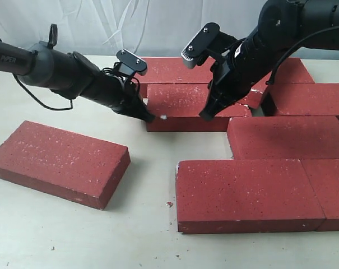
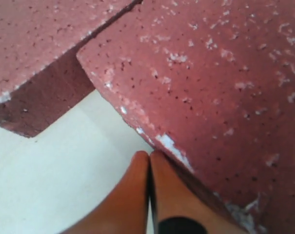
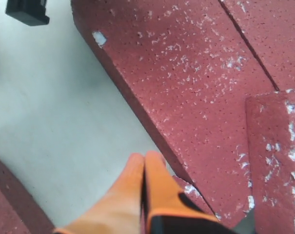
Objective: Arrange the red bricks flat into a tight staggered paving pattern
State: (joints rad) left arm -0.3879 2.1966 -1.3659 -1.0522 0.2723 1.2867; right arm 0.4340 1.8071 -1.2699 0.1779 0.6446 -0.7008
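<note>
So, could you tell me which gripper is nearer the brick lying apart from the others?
Left. The left gripper is at the corner of a middle-row brick, just right of the lone brick in the exterior view; the right gripper is farther right along the middle-row brick's front edge.

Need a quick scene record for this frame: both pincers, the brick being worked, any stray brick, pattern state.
left pincer: shut, tip at the left front corner of the middle brick
right pincer: shut, tip at that brick's front edge
loose brick: flat, skewed, alone on the table, left of the group
pattern: open gaps between bricks, not tight yet
</note>
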